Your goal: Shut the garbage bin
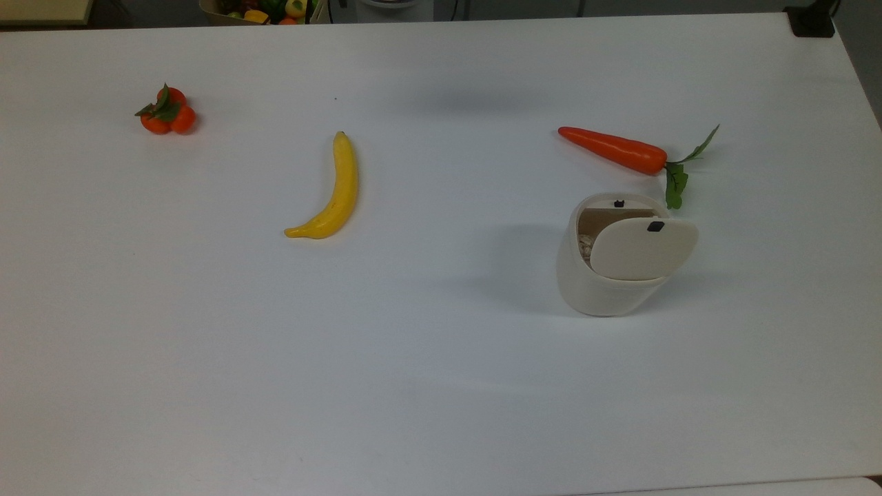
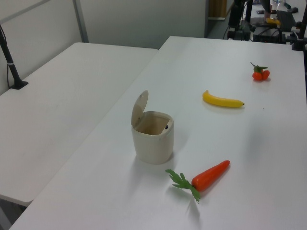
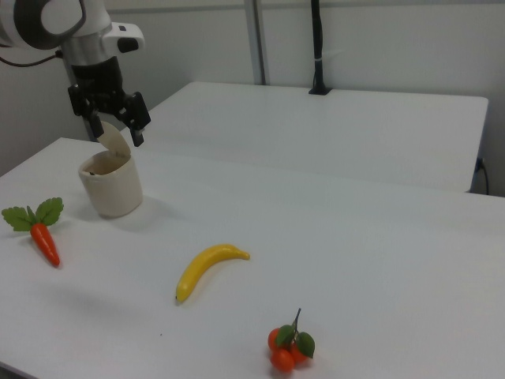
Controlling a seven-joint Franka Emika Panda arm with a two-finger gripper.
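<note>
The cream-white garbage bin (image 1: 606, 293) stands on the white table at the top view's right. Its hinged lid (image 1: 644, 248), with a small black tab, is raised and the mouth is uncovered. In the left view the bin (image 2: 153, 143) is near the middle, with the lid (image 2: 140, 108) upright on its left rim. In the right view the bin (image 3: 112, 189) is at the left, and my gripper (image 3: 117, 134) hangs open high over the table, only seeming close to the tilted lid (image 3: 117, 146), holding nothing. It does not touch the lid.
An orange carrot (image 1: 613, 149) with green leaves lies just beyond the bin. A yellow banana (image 1: 334, 193) lies mid-table and a cluster of small orange fruits (image 1: 167, 114) is at the top view's far left. A second white table (image 2: 62, 96) adjoins.
</note>
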